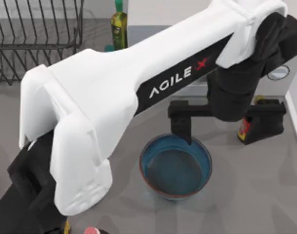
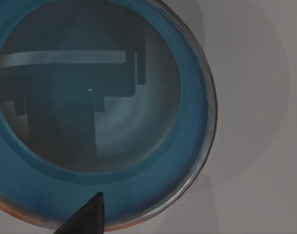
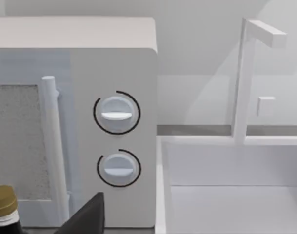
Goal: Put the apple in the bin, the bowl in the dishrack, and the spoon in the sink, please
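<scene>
The bowl point(image 1: 176, 167), teal-blue inside with a reddish-brown rim, sits upright on the grey table right of centre. My left gripper point(image 1: 222, 130) hangs just beyond its far rim, open wide. One finger point(image 1: 181, 127) points down at that rim, and the other finger point(image 1: 264, 123) stands off to the right. From the left wrist the bowl point(image 2: 97, 109) lies straight below, with one fingertip point(image 2: 91, 212) over its rim. The dishrack point(image 1: 36, 34) stands at the back left. The sink point(image 3: 226, 195) lies beside my parked right arm's fingertip point(image 3: 89, 217). The apple, spoon and bin are out of view.
My left arm's white link point(image 1: 114, 97) crosses the table from front left to back right. A green bottle point(image 1: 119, 24) stands behind it. A bottle with a red and yellow label point(image 1: 243, 129) is half hidden by the right finger. A microwave point(image 3: 114, 122) and a gold-capped bottle point(image 3: 2, 204) adjoin the sink.
</scene>
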You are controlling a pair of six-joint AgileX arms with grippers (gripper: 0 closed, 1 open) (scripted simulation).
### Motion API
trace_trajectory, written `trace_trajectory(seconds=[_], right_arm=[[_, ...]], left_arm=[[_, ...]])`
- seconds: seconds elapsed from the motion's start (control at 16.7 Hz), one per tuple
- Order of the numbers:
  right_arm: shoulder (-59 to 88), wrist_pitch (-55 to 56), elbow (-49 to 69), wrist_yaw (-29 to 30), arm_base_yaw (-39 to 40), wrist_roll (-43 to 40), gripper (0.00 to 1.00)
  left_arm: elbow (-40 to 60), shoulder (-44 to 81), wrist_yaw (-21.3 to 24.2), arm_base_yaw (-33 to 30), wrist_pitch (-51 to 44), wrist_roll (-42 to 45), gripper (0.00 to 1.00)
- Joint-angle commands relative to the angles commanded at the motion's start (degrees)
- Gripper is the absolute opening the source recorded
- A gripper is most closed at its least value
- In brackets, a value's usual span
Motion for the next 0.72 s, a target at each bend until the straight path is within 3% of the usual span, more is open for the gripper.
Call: trace_trajectory(seconds=[0.72], right_arm=[[0.0, 0.0, 0.0, 0.0, 0.0, 0.0, 1.00]], left_arm=[[-24.7, -1.2, -0.1, 0.0, 23.4, 0.1, 1.00]])
